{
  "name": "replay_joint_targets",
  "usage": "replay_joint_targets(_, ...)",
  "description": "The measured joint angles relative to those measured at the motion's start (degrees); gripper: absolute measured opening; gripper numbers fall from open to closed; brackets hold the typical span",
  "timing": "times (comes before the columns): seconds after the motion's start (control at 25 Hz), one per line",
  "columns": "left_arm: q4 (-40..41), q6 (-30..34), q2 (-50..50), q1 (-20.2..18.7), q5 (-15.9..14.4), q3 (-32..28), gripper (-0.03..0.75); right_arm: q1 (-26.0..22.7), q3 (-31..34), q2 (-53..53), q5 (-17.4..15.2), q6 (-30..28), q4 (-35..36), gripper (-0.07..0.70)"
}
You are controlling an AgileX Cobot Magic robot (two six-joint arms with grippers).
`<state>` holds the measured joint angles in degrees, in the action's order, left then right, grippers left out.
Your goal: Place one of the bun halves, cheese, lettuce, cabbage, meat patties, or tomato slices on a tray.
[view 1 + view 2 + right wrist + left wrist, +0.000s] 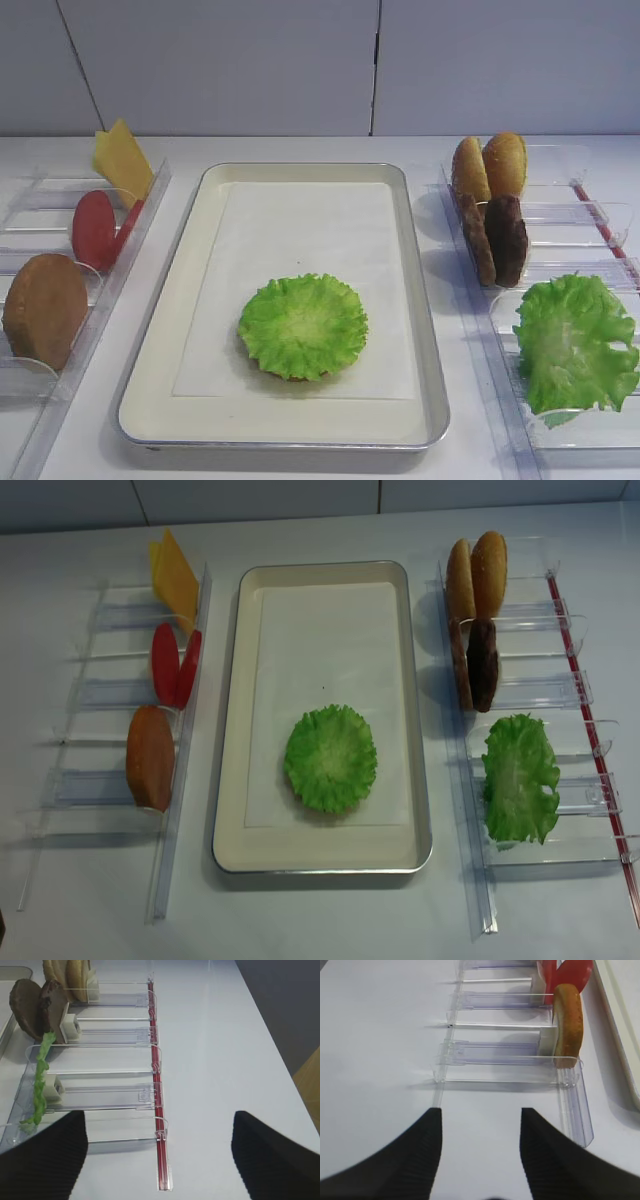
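The tray is silver with a cream inner rim and a white paper liner. On it lies the bright green lettuce with a paler centre and frilly edge. The cheese is yellow, the tomato slices red, the bun halves golden-brown, the meat patties dark brown and coarse. A bigger green leaf shows pale veins. The bins are clear plastic with a red strip. The counter is white. The right tool has black ribbed fingers, as does the left tool.
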<state>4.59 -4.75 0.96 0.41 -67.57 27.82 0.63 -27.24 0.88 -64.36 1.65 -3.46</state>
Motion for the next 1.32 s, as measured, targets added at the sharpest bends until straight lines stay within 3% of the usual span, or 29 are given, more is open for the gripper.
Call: replay_joint_targets(1.32, 0.0, 0.0, 0.0, 0.0, 0.0, 0.0, 0.361, 0.0, 0.0, 0.0, 0.0, 0.0, 0.0, 0.589)
